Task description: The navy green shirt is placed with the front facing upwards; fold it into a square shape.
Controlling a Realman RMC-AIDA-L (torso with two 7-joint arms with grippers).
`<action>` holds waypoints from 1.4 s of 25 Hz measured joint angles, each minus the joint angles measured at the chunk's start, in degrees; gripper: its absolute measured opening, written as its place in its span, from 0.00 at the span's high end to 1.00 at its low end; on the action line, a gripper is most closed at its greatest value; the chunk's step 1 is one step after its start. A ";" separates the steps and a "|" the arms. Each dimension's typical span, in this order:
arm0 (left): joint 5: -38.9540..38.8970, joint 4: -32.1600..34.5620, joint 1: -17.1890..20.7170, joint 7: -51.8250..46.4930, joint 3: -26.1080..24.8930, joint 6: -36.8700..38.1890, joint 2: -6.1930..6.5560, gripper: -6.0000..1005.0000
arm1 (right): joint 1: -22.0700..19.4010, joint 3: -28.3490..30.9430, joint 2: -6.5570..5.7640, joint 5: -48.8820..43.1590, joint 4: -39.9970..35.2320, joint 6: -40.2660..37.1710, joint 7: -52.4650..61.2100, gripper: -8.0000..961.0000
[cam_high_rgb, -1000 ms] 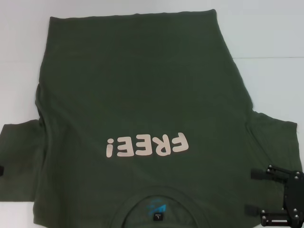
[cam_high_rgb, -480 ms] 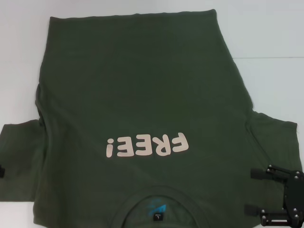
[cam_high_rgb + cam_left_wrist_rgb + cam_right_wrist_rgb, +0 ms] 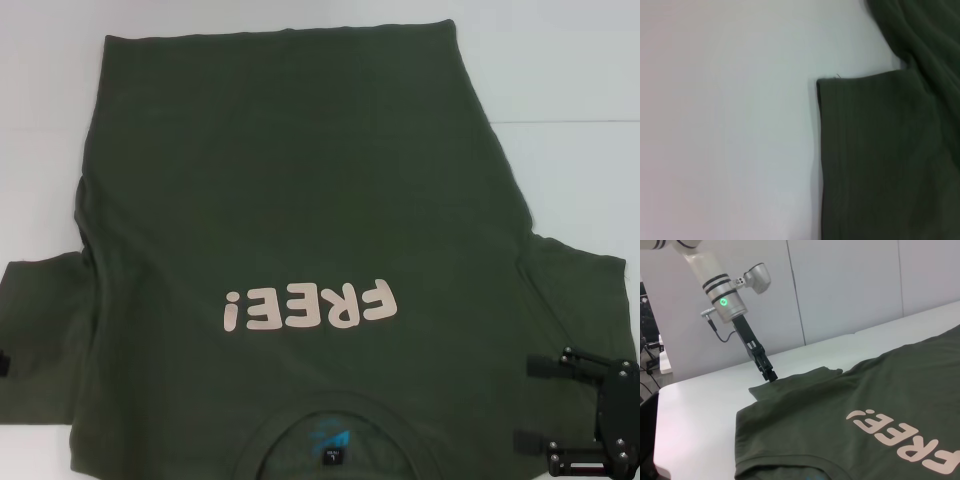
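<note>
- The navy green shirt lies flat and front-up on the white worktop, with its collar nearest the robot. From the head view the "FREE!" lettering therefore reads upside down.
- Both sleeves are still spread out to the sides of the lettering, so no fold looks made yet.
- The right end effector sits at the right sleeve, to the right of the collar. Its two fingers are spread apart over the cloth, likely placed to take the sleeve edge.
- The left end effector touches the outer hem of the left sleeve. I cannot tell whether its fingers are spread or pinching the hem.
- Having one end effector at each sleeve suggests a matched grip for turning both sides inward.
</note>
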 joint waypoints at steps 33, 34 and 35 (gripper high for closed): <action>0.60 -2.61 -1.24 -0.06 0.29 -0.04 -0.31 0.12 | 0.00 -0.06 0.00 -0.09 0.01 0.53 -0.04 0.02; 0.60 -2.93 -1.37 -0.06 0.28 -0.04 -0.24 0.12 | 0.00 -0.08 0.00 -0.09 0.00 0.56 -0.03 0.02; 0.58 -3.15 -1.46 -0.06 0.27 -0.04 -0.19 0.12 | 0.00 -0.09 0.00 -0.08 0.00 0.56 -0.03 0.02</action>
